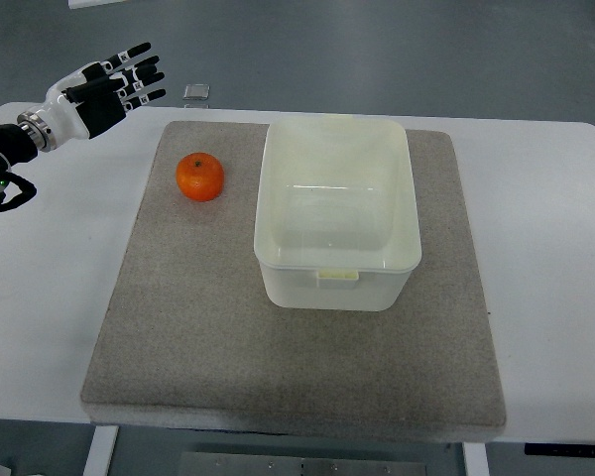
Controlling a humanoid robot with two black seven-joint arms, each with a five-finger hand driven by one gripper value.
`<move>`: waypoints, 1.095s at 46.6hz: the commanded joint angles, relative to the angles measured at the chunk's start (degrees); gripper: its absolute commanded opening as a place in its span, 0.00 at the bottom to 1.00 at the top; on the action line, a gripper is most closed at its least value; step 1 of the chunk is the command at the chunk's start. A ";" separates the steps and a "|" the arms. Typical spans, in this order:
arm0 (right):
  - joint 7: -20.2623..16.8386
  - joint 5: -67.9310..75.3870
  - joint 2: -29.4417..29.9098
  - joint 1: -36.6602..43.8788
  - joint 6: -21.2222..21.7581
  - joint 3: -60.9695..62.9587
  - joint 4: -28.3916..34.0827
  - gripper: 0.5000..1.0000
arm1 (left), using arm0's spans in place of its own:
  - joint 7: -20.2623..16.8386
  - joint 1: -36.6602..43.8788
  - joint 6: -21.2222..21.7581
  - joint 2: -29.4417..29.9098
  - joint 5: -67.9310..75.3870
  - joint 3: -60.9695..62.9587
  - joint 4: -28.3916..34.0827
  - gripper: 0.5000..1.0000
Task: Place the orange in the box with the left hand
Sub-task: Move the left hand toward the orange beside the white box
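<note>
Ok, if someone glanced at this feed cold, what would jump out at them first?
Probably the orange, the only bright colour, sitting on the grey mat just left of the box. Next is the box itself, pale, translucent and empty, at the mat's middle. Then the left hand at the upper left, fingers spread, holding nothing, well clear of the orange.

My left hand [107,87]: white shell w/ black fingers, white bands at the joints. Orange [199,177] is bright orange w/ a small green stem spot. Box [338,210] is pale, creamy-white translucent plastic. Mat [296,362] is speckled grey-beige. Table [550,258] plain white; floor [377,50] dull grey-blue.
</note>
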 commanded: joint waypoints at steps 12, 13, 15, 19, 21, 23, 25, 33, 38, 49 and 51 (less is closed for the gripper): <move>0.00 0.00 0.00 0.03 0.00 0.00 0.00 0.86 | 0.09 -0.88 0.09 0.17 -0.53 0.08 -0.01 0.98; 0.00 0.00 0.00 0.03 0.00 0.00 0.00 0.86 | 0.09 -0.88 0.01 0.17 -0.36 0.08 -0.09 0.98; 0.00 0.00 0.00 0.03 0.00 0.00 0.00 0.86 | 0.09 -0.97 0.09 0.17 -0.09 0.08 -0.09 0.98; 0.00 0.00 0.00 0.03 0.00 0.00 0.00 0.86 | -0.09 -0.79 0.01 0.35 -0.18 0.08 -0.09 0.99; 0.00 0.00 0.00 0.03 0.00 0.00 0.00 0.86 | -0.87 -0.70 -0.08 0.61 -0.01 0.08 -0.09 0.99; 0.00 0.00 0.00 0.03 0.00 0.00 0.00 0.86 | -2.28 -0.44 -0.34 0.70 0.26 0.17 -0.09 0.99; 0.00 0.00 0.00 0.03 0.00 0.00 0.00 0.86 | -4.21 -0.09 -0.61 0.88 0.34 0.43 -0.27 0.99; 0.00 0.00 0.00 0.03 0.00 0.00 0.00 0.86 | -8.70 -0.61 -0.70 2.10 9.11 1.05 -0.79 0.99; 0.00 0.00 0.00 0.03 0.00 0.00 0.00 0.86 | -10.89 -1.76 -0.26 3.95 21.94 0.35 -2.20 0.99; 0.00 0.00 0.00 0.03 0.00 0.00 0.00 0.86 | -18.63 -3.16 1.58 5.80 46.38 0.70 -6.41 0.98; 0.00 0.00 0.00 0.03 0.00 0.00 0.00 0.86 | -19.07 -3.16 3.07 6.15 50.60 0.96 -8.00 0.98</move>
